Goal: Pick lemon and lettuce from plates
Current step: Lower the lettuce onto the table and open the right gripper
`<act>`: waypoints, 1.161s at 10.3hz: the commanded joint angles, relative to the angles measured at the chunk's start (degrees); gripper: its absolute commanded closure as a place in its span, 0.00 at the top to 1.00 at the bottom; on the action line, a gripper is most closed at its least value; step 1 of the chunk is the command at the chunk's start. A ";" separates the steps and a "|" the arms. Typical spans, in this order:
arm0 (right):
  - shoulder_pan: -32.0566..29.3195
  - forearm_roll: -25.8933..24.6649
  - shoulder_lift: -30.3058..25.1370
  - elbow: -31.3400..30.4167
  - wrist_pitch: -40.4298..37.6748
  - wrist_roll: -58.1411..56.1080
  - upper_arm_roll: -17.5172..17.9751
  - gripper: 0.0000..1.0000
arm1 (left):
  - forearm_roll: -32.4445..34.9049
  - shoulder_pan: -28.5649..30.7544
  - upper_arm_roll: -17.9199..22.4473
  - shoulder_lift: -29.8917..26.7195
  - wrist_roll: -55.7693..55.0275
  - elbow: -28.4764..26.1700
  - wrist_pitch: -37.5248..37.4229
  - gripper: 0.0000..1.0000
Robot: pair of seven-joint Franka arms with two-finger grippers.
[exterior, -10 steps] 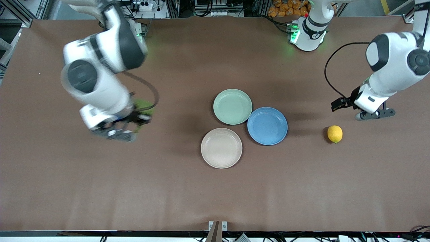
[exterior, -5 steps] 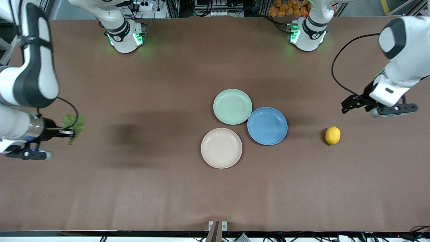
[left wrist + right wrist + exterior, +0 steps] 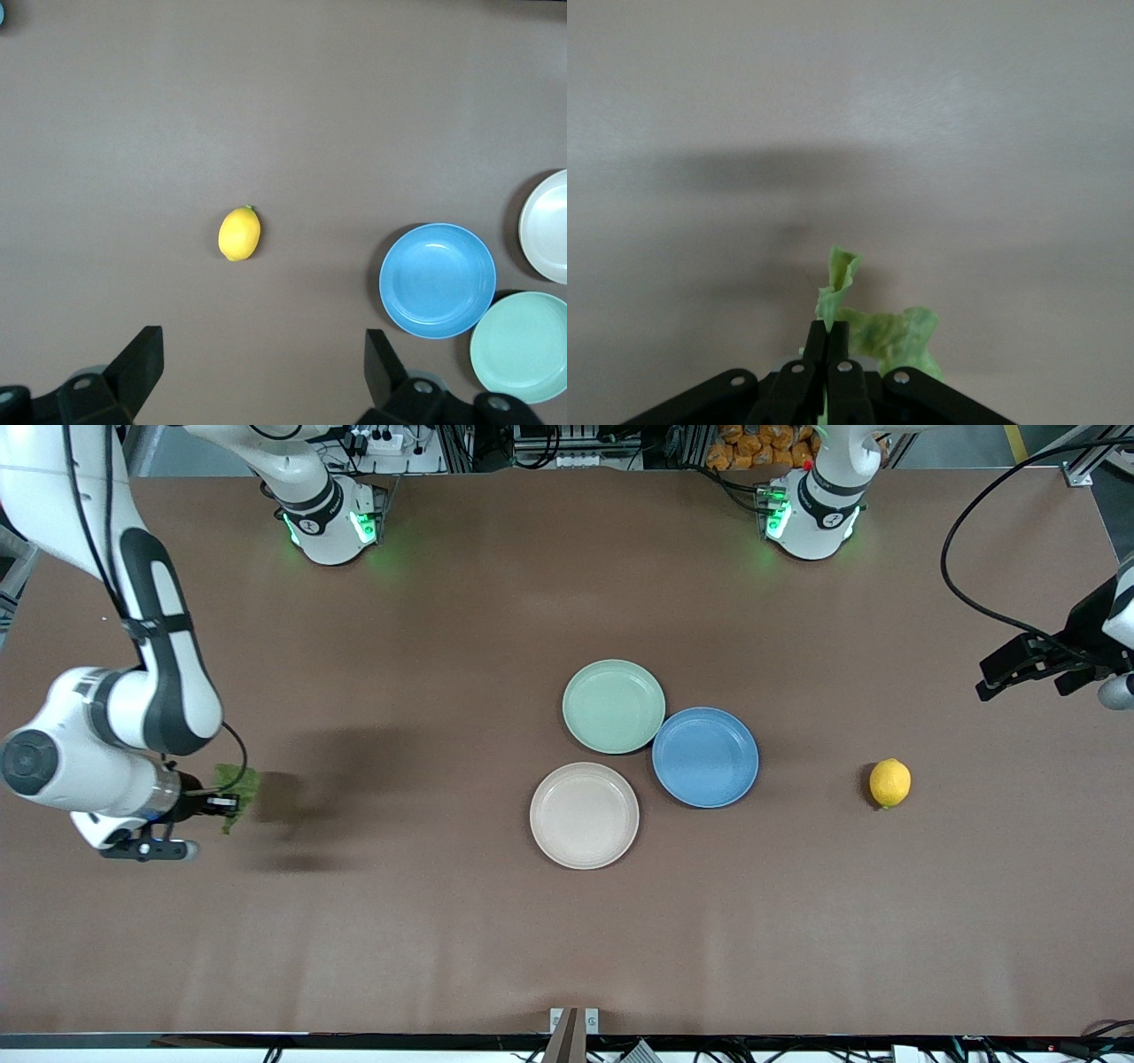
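Note:
The lemon [image 3: 889, 782] lies on the bare table toward the left arm's end, beside the blue plate; it also shows in the left wrist view [image 3: 239, 234]. My left gripper [image 3: 1010, 666] is open and empty [image 3: 261, 363], up over the table edge at its own end, well apart from the lemon. My right gripper [image 3: 223, 804] is shut on the lettuce [image 3: 244, 784], held just over the table at the right arm's end; the leaf hangs from the shut fingers [image 3: 826, 329] as crinkled green [image 3: 890, 332]. The mint plate [image 3: 613, 706] and the cream plate [image 3: 584, 815] hold nothing.
A blue plate [image 3: 705, 756] with nothing on it touches the mint plate, toward the left arm's end from it. All three plates sit clustered mid-table. The arm bases [image 3: 330, 522] [image 3: 811, 509] stand along the edge farthest from the front camera.
My right gripper swung with the lettuce out to the right arm's end of the table, then came back slightly. My left gripper rose and drew away from the lemon, which shifted slightly.

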 commanded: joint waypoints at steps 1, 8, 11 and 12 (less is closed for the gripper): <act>0.47 0.94 -0.20 0.28 0.25 -0.69 0.87 1.00 | 1.35 0.07 -0.40 1.34 3.92 4.51 -5.44 1.00; 1.80 -0.38 -12.22 20.48 -31.36 -0.69 0.61 1.00 | 3.01 0.24 -0.31 -0.33 8.05 5.22 -8.71 1.00; 1.45 -1.52 -18.64 20.94 -34.21 -0.42 0.35 1.00 | 2.93 0.24 -0.31 -0.33 7.88 5.75 -8.36 1.00; 1.10 -1.52 -20.40 20.94 -34.91 -0.42 0.26 1.00 | 2.75 0.16 -0.49 -0.24 7.79 5.75 -8.10 1.00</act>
